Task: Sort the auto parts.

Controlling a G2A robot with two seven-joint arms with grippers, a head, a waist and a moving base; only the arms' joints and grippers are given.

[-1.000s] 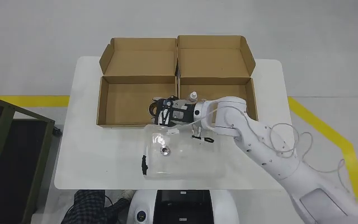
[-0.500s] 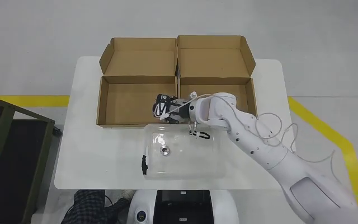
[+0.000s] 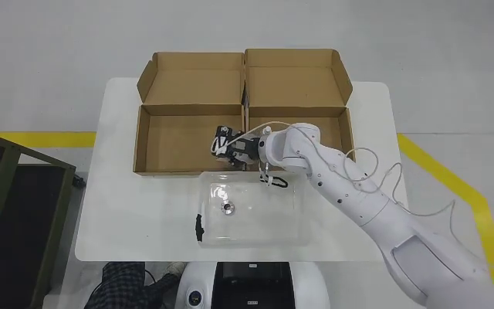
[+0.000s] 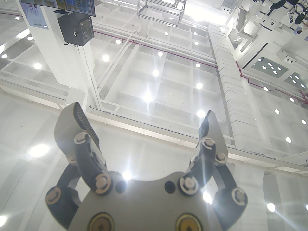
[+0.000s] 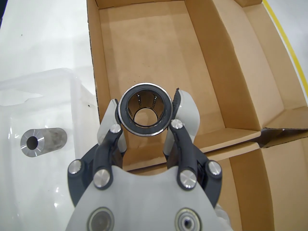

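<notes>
Right end effector (image 5: 146,100) has shifted off the clear tray (image 3: 255,216) and now hangs over the left box (image 3: 166,143), just inside that box's corner nearest the tray and the second box (image 3: 297,86). It is clamped on the bearing (image 5: 146,112), fingers pressed to its outer wall, bore facing the wrist camera. Reads as the carry nearly done, with the drop into the left box next and not yet made; the box floor is bare. The bearing is a long, black-ended tube with a bright metal rim and rows of small balls visible inside the bore. It looks hard and smooth, so the hold depends on squeeze alone. A steel sleeve (image 5: 43,142) stands on end in the tray, on the robot's side of the left box: dull grey cylinder, chamfered end, small centre hole. The tray is thin, glossy plastic. The boxes are matte corrugated cardboard with flaps open, on a white desk (image 3: 116,216). Left end effector (image 4: 142,109) has its fingers apart, holds nothing and points at the ceiling.
</notes>
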